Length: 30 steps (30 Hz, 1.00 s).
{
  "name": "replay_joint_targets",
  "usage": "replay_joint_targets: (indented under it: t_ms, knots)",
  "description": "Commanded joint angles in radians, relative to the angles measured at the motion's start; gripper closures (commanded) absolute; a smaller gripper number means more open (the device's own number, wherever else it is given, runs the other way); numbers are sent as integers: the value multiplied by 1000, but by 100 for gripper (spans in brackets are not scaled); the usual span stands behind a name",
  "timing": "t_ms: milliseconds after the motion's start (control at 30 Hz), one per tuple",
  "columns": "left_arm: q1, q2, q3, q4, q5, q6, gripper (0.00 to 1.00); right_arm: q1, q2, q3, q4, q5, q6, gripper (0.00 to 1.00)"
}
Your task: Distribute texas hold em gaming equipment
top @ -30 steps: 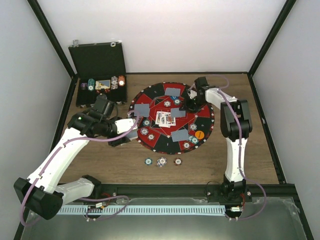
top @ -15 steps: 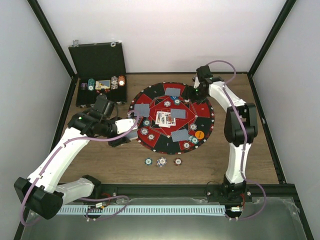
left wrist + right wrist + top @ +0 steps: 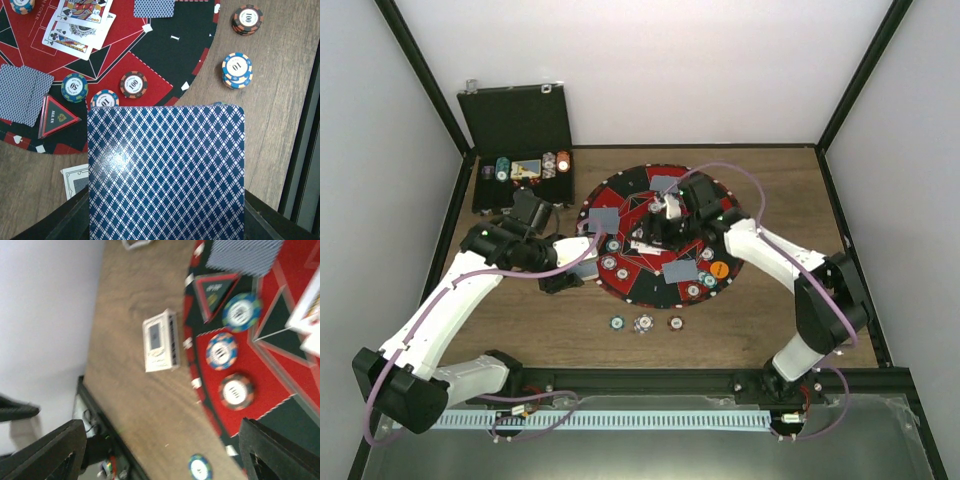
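Note:
My left gripper [image 3: 570, 272] hovers at the mat's left edge, shut on blue diamond-backed playing cards [image 3: 166, 172] that fill the left wrist view and hide its fingers. Over the middle of the round red-and-black mat [image 3: 735, 248] my right gripper [image 3: 662, 216] is open, fingers [image 3: 52, 452] wide apart with nothing between them. On the mat lie face-up cards [image 3: 80, 22], face-down cards [image 3: 604, 220], several striped chips [image 3: 133, 84] and an orange disc [image 3: 719, 268]. Three chip piles [image 3: 644, 323] stand on the wood in front of the mat.
An open black case [image 3: 520, 150] with more chips stands at the back left. A white card box [image 3: 161, 340] lies on the wood by the mat's left edge. A triangular "all in" marker [image 3: 55, 117] lies on the mat. Black frame posts border the table.
The right arm swung from the mat's far right edge to above its centre, and its jaws opened wide. The left arm barely moved and still holds the cards.

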<state>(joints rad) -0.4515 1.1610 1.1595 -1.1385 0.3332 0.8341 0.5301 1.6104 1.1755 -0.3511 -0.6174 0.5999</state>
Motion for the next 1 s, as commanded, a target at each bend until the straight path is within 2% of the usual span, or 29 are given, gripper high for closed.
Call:
replay_joint_targets:
  t_ms: [0,333,600,967]
  knots:
    - [0,-6,29,15,34,0,92,54,-68,-76,242,-176,172,14]
    - [0,-7,30,7,37,0,92,199,-32,-105,435,-231,303,14]
    - [-1,-17,33,3,35,3,92,283,48,-26,450,-226,328,17]
    - [-1,-21,39,-4,38,8,92,316,141,17,472,-232,345,26]
